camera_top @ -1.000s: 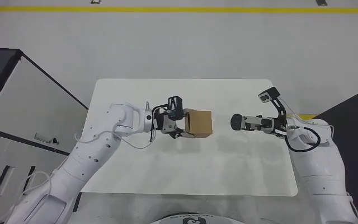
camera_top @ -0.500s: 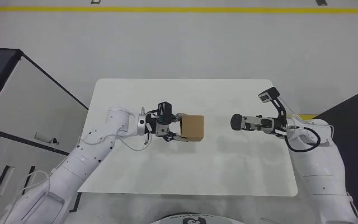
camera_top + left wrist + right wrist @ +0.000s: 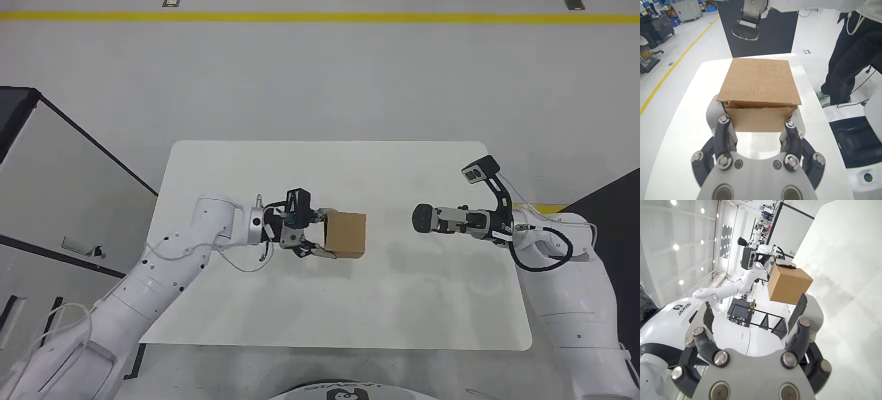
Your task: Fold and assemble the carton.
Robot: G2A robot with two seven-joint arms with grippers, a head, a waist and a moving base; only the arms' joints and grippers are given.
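Observation:
A brown cardboard carton (image 3: 345, 232) is held folded into a box above the middle of the white table (image 3: 400, 300). My left gripper (image 3: 318, 232) is on its left side, shut on the carton, one finger on each of two opposite walls. In the left wrist view the carton (image 3: 758, 81) lies between the white fingertips (image 3: 712, 111), a tucked flap edge facing the camera. My right gripper (image 3: 418, 217) hangs to the right of the carton, apart from it, open and holding nothing. The right wrist view shows the carton (image 3: 789, 285) beyond the open right gripper (image 3: 755, 302).
A black-framed glass panel (image 3: 40, 170) stands off the table's left edge. Bare tabletop (image 3: 250, 170) lies below the carton. A yellow floor line (image 3: 320, 16) runs behind the table.
My left gripper has drawn the carton a little to the left and toward the table's front, turning its wrist. The right arm has kept still.

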